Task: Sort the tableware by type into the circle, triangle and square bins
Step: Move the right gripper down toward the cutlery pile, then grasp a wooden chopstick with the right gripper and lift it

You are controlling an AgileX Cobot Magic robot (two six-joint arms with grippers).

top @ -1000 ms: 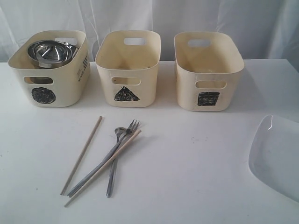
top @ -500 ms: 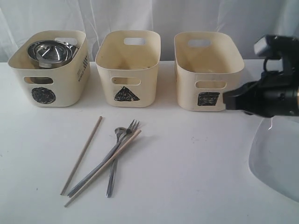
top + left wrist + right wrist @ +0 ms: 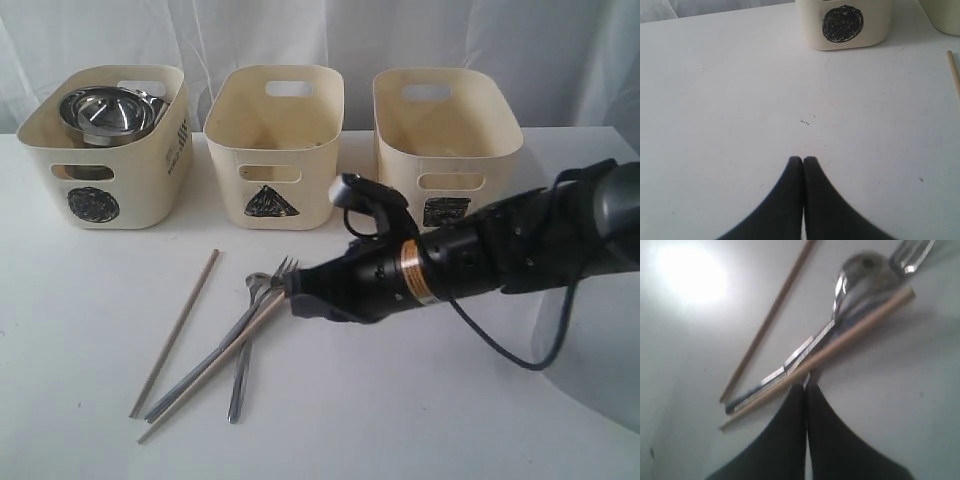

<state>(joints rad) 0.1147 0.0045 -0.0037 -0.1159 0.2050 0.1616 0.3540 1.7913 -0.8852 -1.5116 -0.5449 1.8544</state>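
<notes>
Chopstick [image 3: 865,325] of pale wood, shiny steel spoon [image 3: 865,269], right pincer [image 3: 806,386] and left pincer [image 3: 803,158] pressed together.

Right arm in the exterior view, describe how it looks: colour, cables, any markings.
The right arm is matte black and roughly cylindrical, with a gold band around the wrist. A black cable loops beneath it, and a small black camera block sits on top. Its jaws are black and taper to narrow tips.
</notes>
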